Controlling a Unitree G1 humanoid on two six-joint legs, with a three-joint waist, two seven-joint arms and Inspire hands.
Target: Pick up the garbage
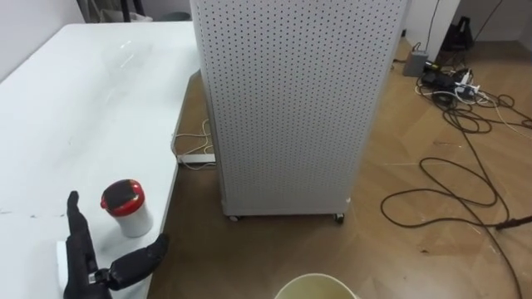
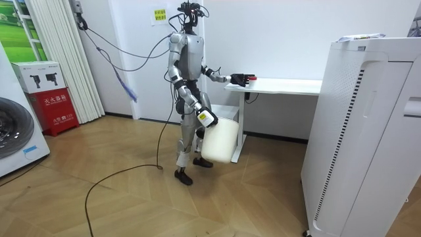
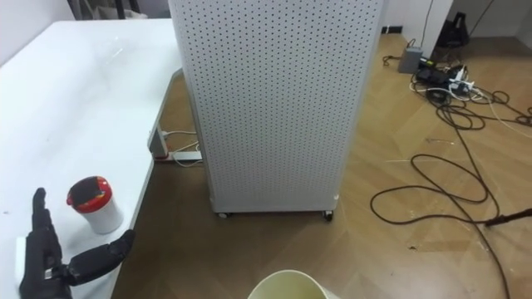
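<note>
Left hand [image 1: 83,264] open beside cup [image 1: 126,208]

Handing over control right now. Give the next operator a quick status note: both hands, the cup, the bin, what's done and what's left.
Left hand: open over the near end of the white table, beside the red-lidded cup, not gripping it.
Right hand: at the top of the cream bin, low at the robot's side.
Done: robot stands at the table's end, reach made.
Left: close on the cup, lift it, drop it in the bin.
</note>
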